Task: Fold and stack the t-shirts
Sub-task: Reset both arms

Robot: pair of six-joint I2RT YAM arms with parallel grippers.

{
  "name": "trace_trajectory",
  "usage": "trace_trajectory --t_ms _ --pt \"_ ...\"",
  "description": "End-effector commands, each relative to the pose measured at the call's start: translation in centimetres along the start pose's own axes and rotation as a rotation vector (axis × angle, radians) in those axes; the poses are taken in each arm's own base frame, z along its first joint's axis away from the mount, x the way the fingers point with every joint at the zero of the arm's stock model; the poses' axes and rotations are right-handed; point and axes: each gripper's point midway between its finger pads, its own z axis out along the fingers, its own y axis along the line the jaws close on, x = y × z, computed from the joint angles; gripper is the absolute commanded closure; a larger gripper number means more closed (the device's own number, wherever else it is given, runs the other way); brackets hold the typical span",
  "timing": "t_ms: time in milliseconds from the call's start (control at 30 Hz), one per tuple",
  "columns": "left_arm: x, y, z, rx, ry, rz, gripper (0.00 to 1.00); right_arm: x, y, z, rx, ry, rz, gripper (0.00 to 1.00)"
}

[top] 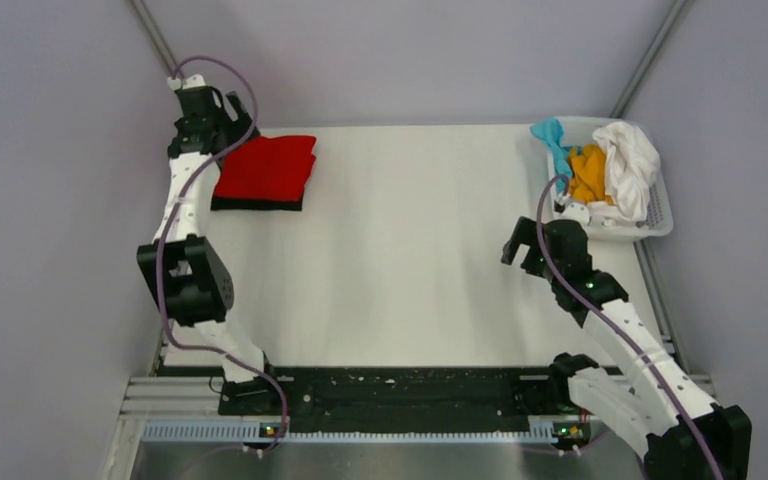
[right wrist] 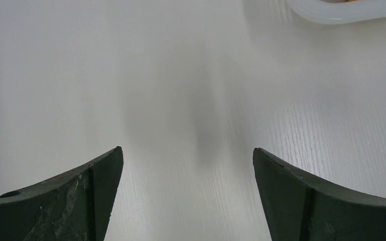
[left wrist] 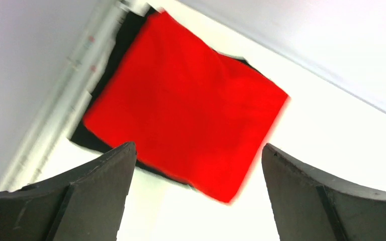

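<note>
Top external: red t-shirt (top: 265, 168) folded atop black t-shirt (top: 256, 204), well left of basket (top: 663, 210). L gripper (left wrist: 198, 145) same far side, fingers spread, empty. R gripper (right wrist: 186, 148) near basket, likewise.

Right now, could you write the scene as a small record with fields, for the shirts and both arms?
folded stack: red t-shirt on black t-shirt, far left of table
not yet folded: white t-shirt, orange t-shirt, teal t-shirt, crumpled in basket, far right
left fingers: open, empty, near the stack
right fingers: open, empty, over bare table near the basket
</note>
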Motion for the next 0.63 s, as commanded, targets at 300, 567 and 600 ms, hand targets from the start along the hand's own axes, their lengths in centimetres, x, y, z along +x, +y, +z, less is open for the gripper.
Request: trace_trajectory --t_ms 300,567,600 --pt "21.3 -10.1 -19.1 0.444 0.085 -0.058 0.01 -0.6 -0.9 -1.5 0.008 -0.075 0.058 0.01" --pt "24.4 -4.0 -21.1 0.283 0.081 -0.028 0.01 -0.4 -1.2 -1.9 -0.003 -0.102 0.071 0.03" --pt "24.0 -4.0 -21.4 0.298 0.061 -0.032 0.01 -0.5 -1.2 -2.0 -0.006 -0.108 0.072 0.02"
